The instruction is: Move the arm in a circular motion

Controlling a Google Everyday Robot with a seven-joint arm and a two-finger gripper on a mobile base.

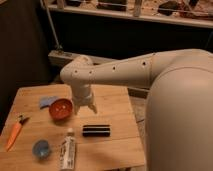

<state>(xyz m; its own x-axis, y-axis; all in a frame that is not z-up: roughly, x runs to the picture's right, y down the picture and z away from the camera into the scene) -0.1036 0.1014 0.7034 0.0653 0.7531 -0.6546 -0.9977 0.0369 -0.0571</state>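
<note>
The cream-white arm (130,72) reaches from the right over the wooden table (112,102). Its thick rounded segments carry small dark screw holes. It bends down at an elbow above the table's middle and ends in a flared tip. The gripper (88,106) hangs at that tip well above the table top, right beside the red bowl (61,108).
On the table lie a blue cloth (46,101), an orange carrot-like tool (14,134), a small blue cup (41,148), a white tube (68,148) and a black bar (96,130). A dark wall and a railing stand behind the table.
</note>
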